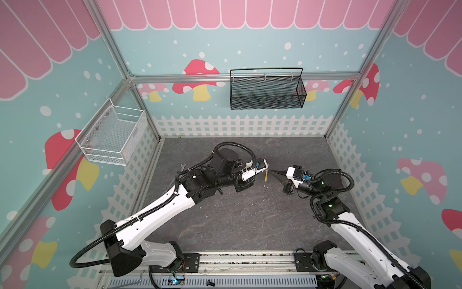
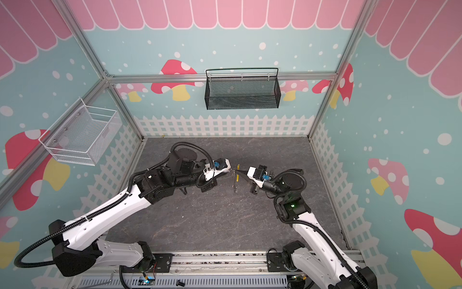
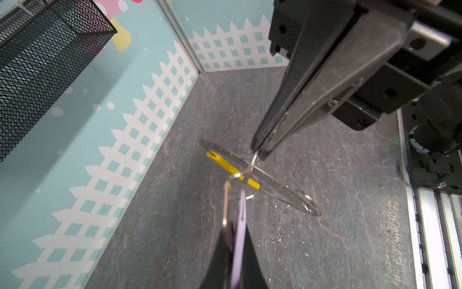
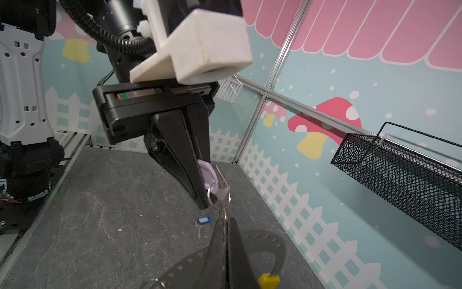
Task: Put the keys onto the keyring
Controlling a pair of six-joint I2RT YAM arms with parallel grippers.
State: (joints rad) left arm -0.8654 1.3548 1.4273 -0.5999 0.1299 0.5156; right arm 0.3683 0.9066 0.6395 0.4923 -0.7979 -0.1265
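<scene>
A black mesh basket (image 1: 266, 92) hangs on the back wall, a white mesh basket (image 1: 112, 135) on the left wall. The 2 arms reach inward above the bench (image 1: 237, 220), tips nearly meeting — left tool (image 4: 203, 200) pinching the lilac-tagged key (image 4: 222, 187), right tool (image 3: 258, 151) pinching the keyring (image 3: 275, 185). The blue-tagged key (image 4: 201, 224) lies on the bench.

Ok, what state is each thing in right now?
left end effector: shut on lilac-tagged key
right end effector: shut on keyring
lilac-tagged key: held aloft, close to keyring; threading unclear
blue-tagged key: lying loose on table
keyring: held aloft
</scene>
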